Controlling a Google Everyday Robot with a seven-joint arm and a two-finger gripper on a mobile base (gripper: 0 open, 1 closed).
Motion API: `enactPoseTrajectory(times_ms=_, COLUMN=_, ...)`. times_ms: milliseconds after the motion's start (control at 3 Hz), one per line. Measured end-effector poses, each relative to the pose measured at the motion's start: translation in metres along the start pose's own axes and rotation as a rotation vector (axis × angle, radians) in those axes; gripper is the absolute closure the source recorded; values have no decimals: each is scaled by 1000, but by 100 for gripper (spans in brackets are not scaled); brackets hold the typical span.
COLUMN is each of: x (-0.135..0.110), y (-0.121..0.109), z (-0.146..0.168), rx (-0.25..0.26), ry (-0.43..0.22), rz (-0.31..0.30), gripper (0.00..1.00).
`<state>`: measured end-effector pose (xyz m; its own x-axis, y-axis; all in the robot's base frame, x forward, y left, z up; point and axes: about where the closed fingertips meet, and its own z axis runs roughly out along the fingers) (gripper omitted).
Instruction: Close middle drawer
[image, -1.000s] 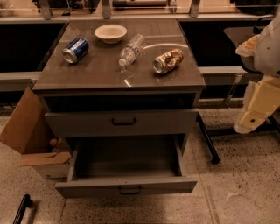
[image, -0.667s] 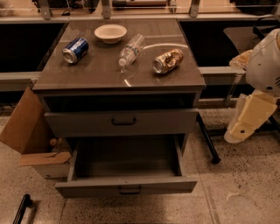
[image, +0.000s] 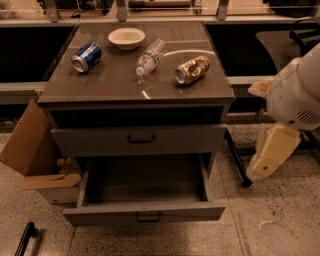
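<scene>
We see the wide grey metal middle drawer (image: 142, 212) pulled out, apart from and lower left of the cream gripper (image: 267, 157), whose opening we cannot tell; a brown cardboard box (image: 30, 145) flanks its far side.

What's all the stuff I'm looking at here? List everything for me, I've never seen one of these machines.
cabinet: one, grey, centre
top drawer: one, grey, dark handle, under the cabinet top
middle drawer: one, grey, pulled far out, nothing visible inside
blue can: one, lying on the cabinet top, left
bowl: one, white, back of the top
bottle: one, clear plastic, lying mid-top
brown can: one, lying on the top, right
cardboard box: one, brown, floor left of cabinet
black bar: one, floor, bottom-left corner
arm: one, white, right edge
tool: one, cream, hanging low right of the cabinet, apart from the drawers
</scene>
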<state>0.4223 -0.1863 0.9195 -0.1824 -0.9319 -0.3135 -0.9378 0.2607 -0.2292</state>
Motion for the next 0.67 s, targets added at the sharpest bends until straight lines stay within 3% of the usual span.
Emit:
enactPoseTrajectory(times_ms=333, x=-4, y=39, z=61, rx=-69, ry=-51, rz=-82, gripper=0)
enactPoseTrajectory(times_ms=667, x=-2, y=79, z=120, rx=-146, ry=-126, rz=-111, gripper=0)
